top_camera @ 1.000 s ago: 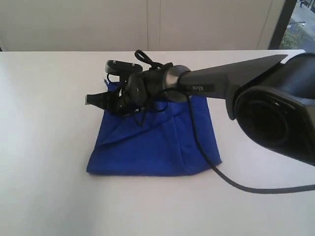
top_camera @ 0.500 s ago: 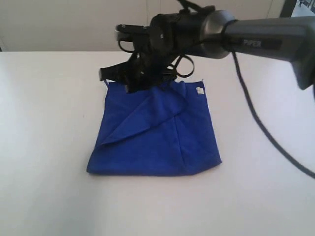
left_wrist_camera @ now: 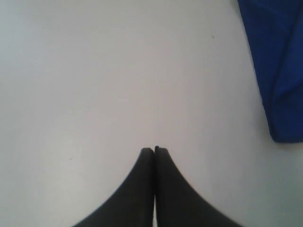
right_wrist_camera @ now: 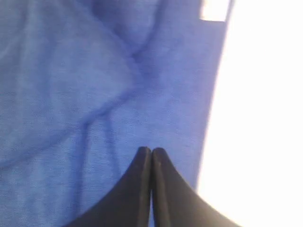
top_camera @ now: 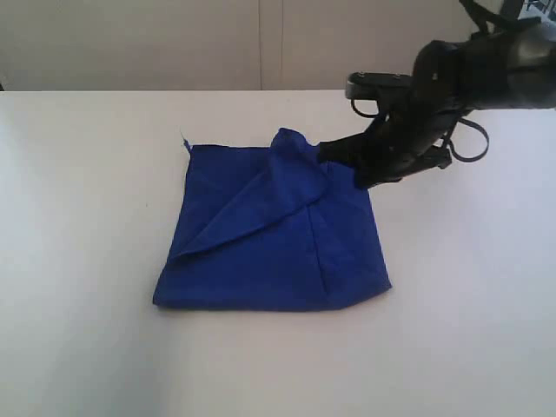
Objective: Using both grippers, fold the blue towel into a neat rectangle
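Observation:
The blue towel (top_camera: 269, 243) lies on the white table (top_camera: 78, 261), roughly square, with a diagonal flap folded over its far half and a raised bump at the far edge. My right gripper (top_camera: 323, 154) hovers at the towel's far right corner, next to that bump. In the right wrist view its jaws (right_wrist_camera: 151, 150) are shut over the blue towel (right_wrist_camera: 94, 94) with nothing visibly pinched, and the white tag (right_wrist_camera: 214, 10) shows beyond. My left gripper (left_wrist_camera: 154, 149) is shut over bare table, well apart from the towel's edge (left_wrist_camera: 279, 71). It is out of the exterior view.
A loose thread (top_camera: 185, 142) sticks up at the towel's far left corner. A pale wall (top_camera: 261, 43) runs behind the table's far edge. White tabletop surrounds the towel on all sides.
My right arm has swung from the towel's far left corner across to its far right corner. The folded flap's far end now stands up in a bump.

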Robot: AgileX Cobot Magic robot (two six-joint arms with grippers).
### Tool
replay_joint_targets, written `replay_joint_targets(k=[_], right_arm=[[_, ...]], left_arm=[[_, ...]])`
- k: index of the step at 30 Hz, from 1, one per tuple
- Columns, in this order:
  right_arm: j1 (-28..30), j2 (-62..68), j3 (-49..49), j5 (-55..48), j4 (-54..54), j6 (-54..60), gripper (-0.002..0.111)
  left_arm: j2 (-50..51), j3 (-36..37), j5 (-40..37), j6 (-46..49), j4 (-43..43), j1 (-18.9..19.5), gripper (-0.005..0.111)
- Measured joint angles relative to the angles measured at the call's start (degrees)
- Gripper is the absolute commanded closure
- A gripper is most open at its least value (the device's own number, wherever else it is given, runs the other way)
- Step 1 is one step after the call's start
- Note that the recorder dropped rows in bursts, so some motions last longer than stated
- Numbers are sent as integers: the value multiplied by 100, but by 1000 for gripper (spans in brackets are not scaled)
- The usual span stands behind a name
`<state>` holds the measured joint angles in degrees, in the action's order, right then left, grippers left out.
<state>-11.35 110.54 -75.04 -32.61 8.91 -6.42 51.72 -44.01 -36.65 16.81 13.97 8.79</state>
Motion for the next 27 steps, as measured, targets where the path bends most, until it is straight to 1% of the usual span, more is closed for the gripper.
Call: replay_joint_targets(k=[3, 6, 17, 27], right_arm=[[158, -24, 162, 83, 0, 198, 108], [168, -24, 212, 64, 0, 389, 108], [168, -241, 250, -745, 14, 798, 108], [168, -1235, 901, -768, 66, 850, 108]], left_arm=[[0, 0, 0, 0, 0, 0, 107], [0, 0, 0, 0, 0, 0, 107], [0, 0, 0, 0, 0, 0, 107], [0, 0, 0, 0, 0, 0, 107]])
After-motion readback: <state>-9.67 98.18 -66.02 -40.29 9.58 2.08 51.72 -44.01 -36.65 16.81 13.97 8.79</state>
